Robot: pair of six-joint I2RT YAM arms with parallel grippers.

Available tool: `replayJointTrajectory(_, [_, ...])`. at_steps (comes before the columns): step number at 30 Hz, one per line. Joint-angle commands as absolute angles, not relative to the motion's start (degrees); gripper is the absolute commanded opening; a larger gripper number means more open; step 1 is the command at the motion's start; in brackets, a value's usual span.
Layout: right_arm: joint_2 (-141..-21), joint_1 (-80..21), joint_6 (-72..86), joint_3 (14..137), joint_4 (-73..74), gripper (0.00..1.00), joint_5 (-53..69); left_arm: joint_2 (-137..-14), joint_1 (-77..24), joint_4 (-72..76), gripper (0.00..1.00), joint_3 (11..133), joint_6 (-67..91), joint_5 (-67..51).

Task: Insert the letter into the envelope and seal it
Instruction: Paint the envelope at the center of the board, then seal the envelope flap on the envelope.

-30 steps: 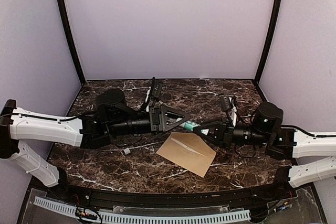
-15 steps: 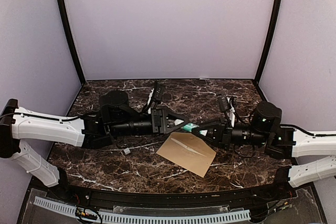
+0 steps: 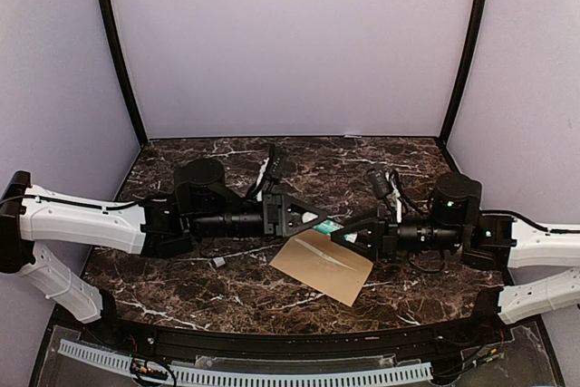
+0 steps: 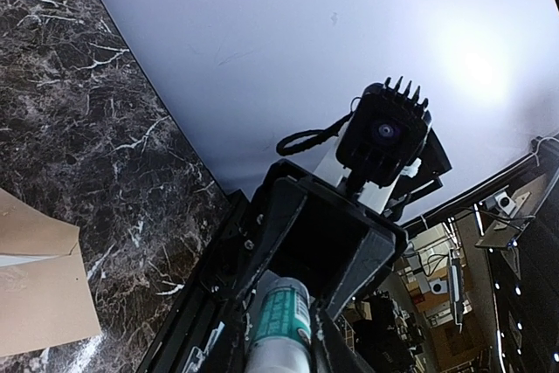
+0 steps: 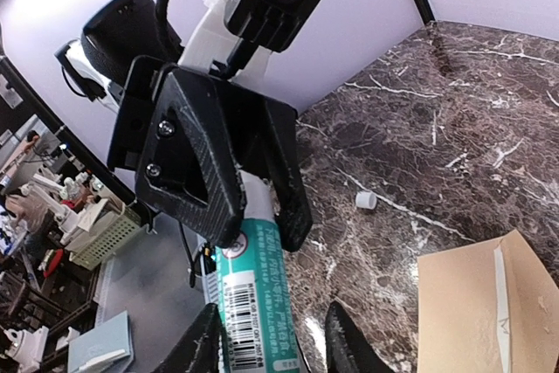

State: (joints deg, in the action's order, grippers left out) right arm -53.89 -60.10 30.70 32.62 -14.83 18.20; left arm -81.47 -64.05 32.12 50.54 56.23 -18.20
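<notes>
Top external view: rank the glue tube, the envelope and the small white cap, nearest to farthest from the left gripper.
1. glue tube: held in the left gripper.
2. envelope: just nearer the table's front edge.
3. small white cap: back beside the left forearm.

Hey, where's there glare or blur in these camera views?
Left wrist: bright glare spot on the lavender wall. Right wrist: upper-left corner washed out, white teal-labelled tube sharp. Top external: evenly lit, tan kraft-paper envelope crisp.

Soft, even light; glare blooms on the wall.
</notes>
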Motion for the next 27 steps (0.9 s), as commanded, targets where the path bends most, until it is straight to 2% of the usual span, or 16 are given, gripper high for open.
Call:
replayJointTrajectory(1, [-53.94,-60.02,27.38,36.51,-3.71,0.42,19.40,-79.78,-64.34,28.80,0.04,51.85,53.90,-19.77])
replayJointTrajectory(9, [-57.02,-59.96,23.03,41.04,4.24,0.51,24.40,-82.65,-64.34,26.37,0.03,54.68,52.92,-22.70])
replayJointTrajectory(13, [-59.58,-60.11,21.53,43.07,6.34,0.51,26.46,-84.89,-64.49,26.47,0.02,56.16,53.04,-24.39])
replayJointTrajectory(18, [-61.75,-60.20,21.18,43.90,5.86,0.49,29.01,-87.37,-64.75,25.71,0.01,58.40,52.73,-25.91])
replayJointTrajectory(23, [-62.96,-60.29,21.01,43.99,5.89,0.41,29.60,-88.43,-64.94,25.01,0.01,59.23,52.38,-26.23])
replayJointTrajectory(27, [-63.19,-60.34,20.68,43.95,6.48,0.39,29.58,-89.09,-64.95,22.19,0.01,60.52,51.18,-26.31])
